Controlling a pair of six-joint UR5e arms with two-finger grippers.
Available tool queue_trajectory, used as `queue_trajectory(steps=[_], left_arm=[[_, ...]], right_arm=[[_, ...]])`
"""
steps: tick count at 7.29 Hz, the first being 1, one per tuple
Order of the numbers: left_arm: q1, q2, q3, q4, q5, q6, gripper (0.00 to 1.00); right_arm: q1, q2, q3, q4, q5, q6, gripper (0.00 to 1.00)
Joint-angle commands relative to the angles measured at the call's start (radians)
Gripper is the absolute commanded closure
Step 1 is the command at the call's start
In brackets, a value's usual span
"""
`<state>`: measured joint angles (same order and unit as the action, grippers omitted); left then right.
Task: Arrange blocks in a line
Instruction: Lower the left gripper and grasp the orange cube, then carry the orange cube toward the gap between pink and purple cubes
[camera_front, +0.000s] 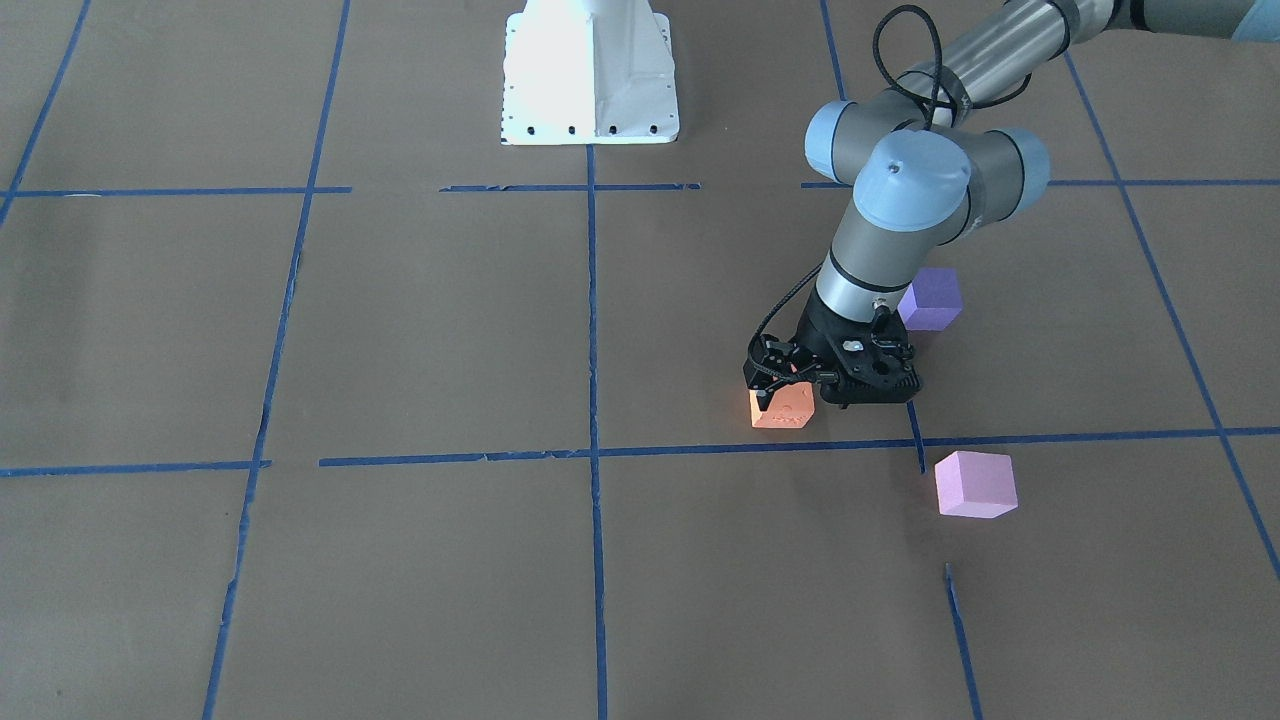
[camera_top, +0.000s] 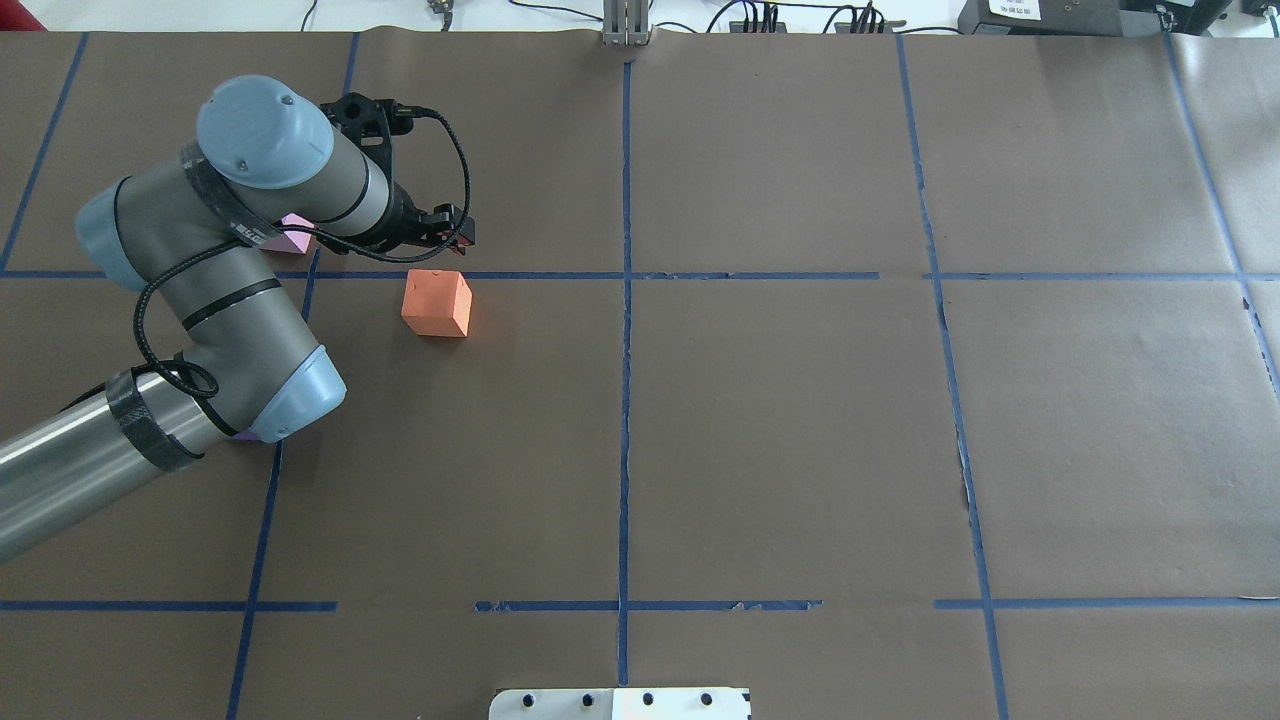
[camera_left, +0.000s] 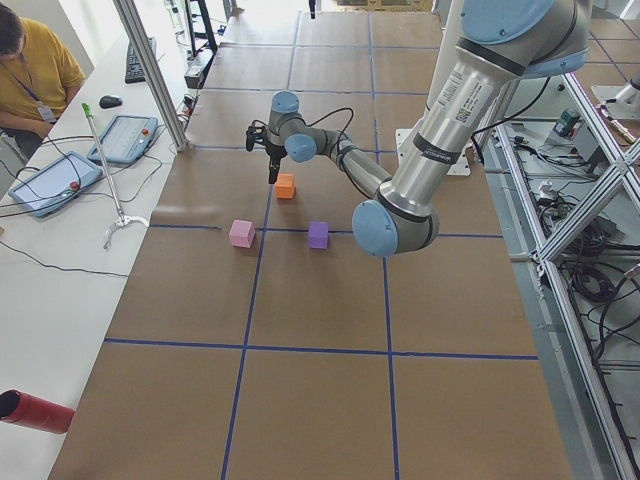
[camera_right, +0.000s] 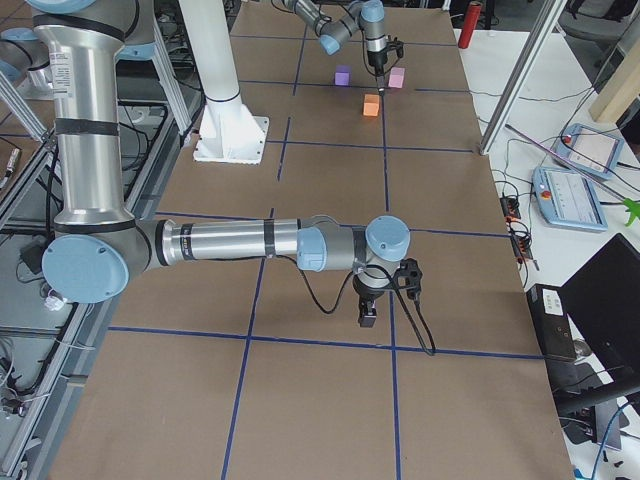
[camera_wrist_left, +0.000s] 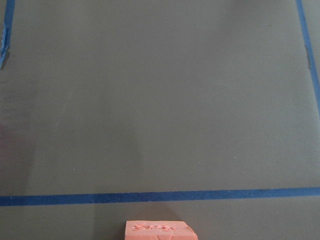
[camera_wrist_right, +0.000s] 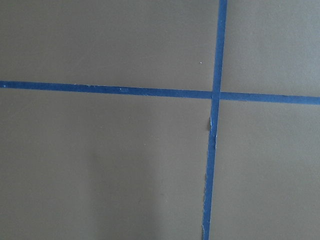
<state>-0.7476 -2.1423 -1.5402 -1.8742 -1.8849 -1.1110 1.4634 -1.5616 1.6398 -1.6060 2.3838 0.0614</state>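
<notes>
The orange block (camera_front: 790, 412) lies on the brown table, also in the overhead view (camera_top: 437, 303) and at the bottom edge of the left wrist view (camera_wrist_left: 159, 231). My left gripper (camera_front: 768, 392) hangs just above and beside it, apart from it in the overhead view (camera_top: 462, 232), fingers wide open and empty. The violet block (camera_front: 932, 298) sits behind the left wrist. The pink block (camera_front: 975, 484) lies apart on the operators' side, half hidden by the arm overhead (camera_top: 290, 232). My right gripper (camera_right: 367, 318) hovers far from the blocks; I cannot tell its jaws.
The white robot base (camera_front: 590, 80) stands at the table's middle on the robot's side. Blue tape lines (camera_front: 592, 450) grid the table. An operator (camera_left: 30, 70) sits beyond the far edge with tablets (camera_left: 45, 185) nearby.
</notes>
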Motion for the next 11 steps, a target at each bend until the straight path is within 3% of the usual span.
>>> queue_trajectory(steps=[1,3,4,5,6,7,9,11], left_arm=[[0.052,-0.005,0.014,0.012,0.027,-0.007,0.00],[0.097,-0.001,0.058,0.007,0.024,-0.001,0.01],[0.096,0.005,0.069,0.000,0.023,0.006,0.17],[0.093,0.006,0.069,0.006,0.015,0.017,0.48],[0.073,0.002,0.058,0.007,0.006,0.022,0.54],[0.029,0.005,0.043,0.010,-0.088,0.035,0.69],[-0.068,0.112,-0.044,0.013,-0.132,0.190,0.71],[-0.116,0.258,-0.054,0.007,-0.154,0.305,0.68]], right_arm=[[0.000,0.000,-0.001,0.000,0.000,0.000,0.00],[0.000,0.000,0.000,0.000,0.000,0.000,0.00],[0.000,0.000,0.000,0.000,0.000,0.000,0.00],[0.000,0.000,0.000,0.000,0.000,0.000,0.00],[0.000,0.000,-0.001,0.000,0.000,0.000,0.00],[0.000,0.000,-0.002,0.000,0.000,0.000,0.00],[0.000,0.000,-0.002,0.000,0.000,0.000,0.00],[0.000,0.000,-0.001,0.000,0.000,0.000,0.00]])
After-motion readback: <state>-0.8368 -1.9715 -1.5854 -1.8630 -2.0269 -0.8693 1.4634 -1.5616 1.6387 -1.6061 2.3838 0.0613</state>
